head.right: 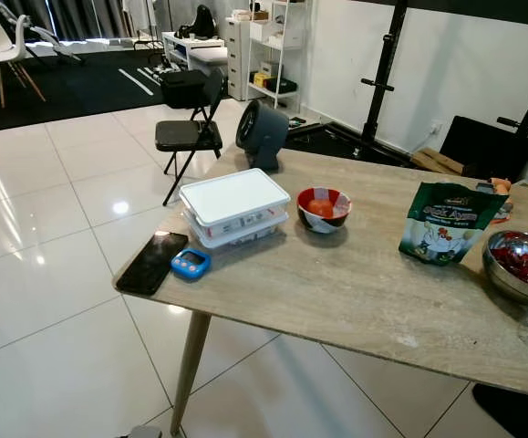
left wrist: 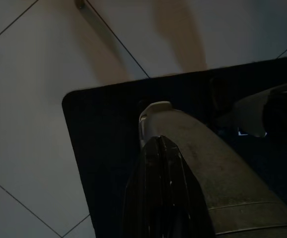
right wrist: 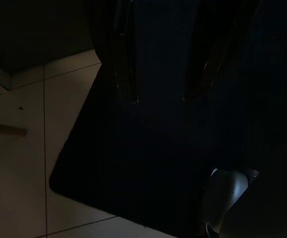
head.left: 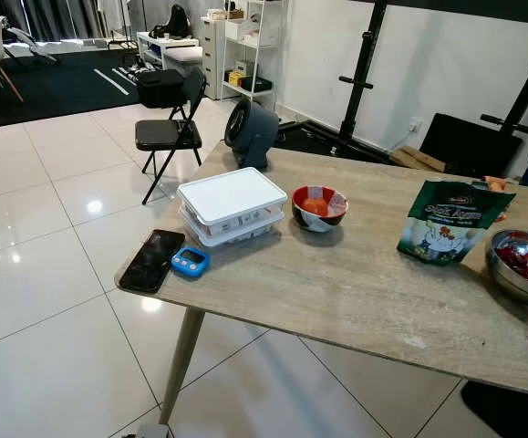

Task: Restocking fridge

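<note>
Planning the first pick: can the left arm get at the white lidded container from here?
Probably yes. The white lidded container sits near the table edge on the robot's left, nothing above it; the left gripper hangs low over the floor.

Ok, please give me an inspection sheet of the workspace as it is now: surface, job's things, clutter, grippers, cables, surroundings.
Surface: wooden table, dry, a pale mark near the front edge.
Job's things: white lidded container; red bowl holding orange food; green snack bag standing upright; steel bowl of red pieces at the robot's right.
Clutter: black phone and blue timer at the left corner; dark round fan at the far edge.
Grippers: left gripper fingers together, hanging above a dark mat; right gripper fingers apart, hanging idle.
Cables: nothing seen.
Surroundings: white tiled floor, folding chair, white shelves.
</note>
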Motion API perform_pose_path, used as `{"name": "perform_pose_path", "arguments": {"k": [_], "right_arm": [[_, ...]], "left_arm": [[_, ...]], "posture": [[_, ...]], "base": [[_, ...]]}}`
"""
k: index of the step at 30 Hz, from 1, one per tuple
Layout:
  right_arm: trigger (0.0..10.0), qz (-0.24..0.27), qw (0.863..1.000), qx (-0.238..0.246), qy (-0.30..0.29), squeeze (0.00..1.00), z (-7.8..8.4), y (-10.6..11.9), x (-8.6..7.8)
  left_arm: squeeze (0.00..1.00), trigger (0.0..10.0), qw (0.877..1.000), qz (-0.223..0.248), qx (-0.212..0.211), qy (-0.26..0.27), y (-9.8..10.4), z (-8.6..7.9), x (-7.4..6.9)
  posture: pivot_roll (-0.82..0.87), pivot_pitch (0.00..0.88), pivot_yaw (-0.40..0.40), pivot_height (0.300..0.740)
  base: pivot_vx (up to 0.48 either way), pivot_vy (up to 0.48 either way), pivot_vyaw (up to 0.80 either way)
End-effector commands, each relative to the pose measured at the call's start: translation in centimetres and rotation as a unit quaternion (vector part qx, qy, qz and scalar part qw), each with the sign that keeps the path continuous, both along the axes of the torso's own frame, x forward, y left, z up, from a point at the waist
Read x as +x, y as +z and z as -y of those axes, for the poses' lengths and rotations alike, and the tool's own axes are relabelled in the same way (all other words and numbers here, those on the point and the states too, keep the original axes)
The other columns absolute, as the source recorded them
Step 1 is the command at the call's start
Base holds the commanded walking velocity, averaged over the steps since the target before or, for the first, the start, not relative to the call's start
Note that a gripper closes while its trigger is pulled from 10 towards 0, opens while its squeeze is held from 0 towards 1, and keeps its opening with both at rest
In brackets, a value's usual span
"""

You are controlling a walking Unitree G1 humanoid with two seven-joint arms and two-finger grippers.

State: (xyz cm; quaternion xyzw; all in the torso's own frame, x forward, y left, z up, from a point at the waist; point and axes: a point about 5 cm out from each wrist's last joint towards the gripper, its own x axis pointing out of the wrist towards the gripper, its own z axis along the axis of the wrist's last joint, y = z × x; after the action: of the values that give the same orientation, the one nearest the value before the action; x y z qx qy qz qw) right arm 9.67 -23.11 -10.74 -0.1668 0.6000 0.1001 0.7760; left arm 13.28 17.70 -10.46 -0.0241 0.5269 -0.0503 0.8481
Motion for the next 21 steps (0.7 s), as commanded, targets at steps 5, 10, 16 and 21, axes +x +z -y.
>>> {"name": "perform_pose_path", "arguments": {"k": [5, 10, 16, 21], "right_arm": [[10.0, 0.003, 1.0, 0.001, -0.001, 0.0, -0.09, 0.07, 0.38], [10.0, 0.002, 1.0, 0.003, 0.0, 0.0, -0.28, -0.01, 0.22], [10.0, 0.0, 1.0, 0.002, 0.002, 0.0, -0.3, -0.05, 0.09], [10.0, -0.001, 1.0, 0.001, 0.002, 0.0, -0.33, -0.08, 0.01]], "left_arm": [[0.0, 10.0, 1.0, -0.008, -0.007, -0.001, -0.15, 0.38, -0.33], [0.0, 10.0, 1.0, -0.009, -0.004, 0.002, -0.22, 0.37, -0.55], [0.0, 10.0, 1.0, -0.009, -0.003, 0.003, -0.26, 0.28, -0.7], [0.0, 10.0, 1.0, -0.01, -0.004, 0.004, -0.25, 0.28, -0.66]], "posture": [[-0.02, 0.0, -0.036, 0.74], [-0.02, 0.0, -0.035, 0.74], [-0.02, 0.0, -0.036, 0.74], [-0.02, 0.0, -0.036, 0.74]], "base": [[0.0, -0.28, 0.0], [0.0, 0.0, 0.0], [0.0, 0.0, 0.0], [0.0, 0.0, 0.0]]}}
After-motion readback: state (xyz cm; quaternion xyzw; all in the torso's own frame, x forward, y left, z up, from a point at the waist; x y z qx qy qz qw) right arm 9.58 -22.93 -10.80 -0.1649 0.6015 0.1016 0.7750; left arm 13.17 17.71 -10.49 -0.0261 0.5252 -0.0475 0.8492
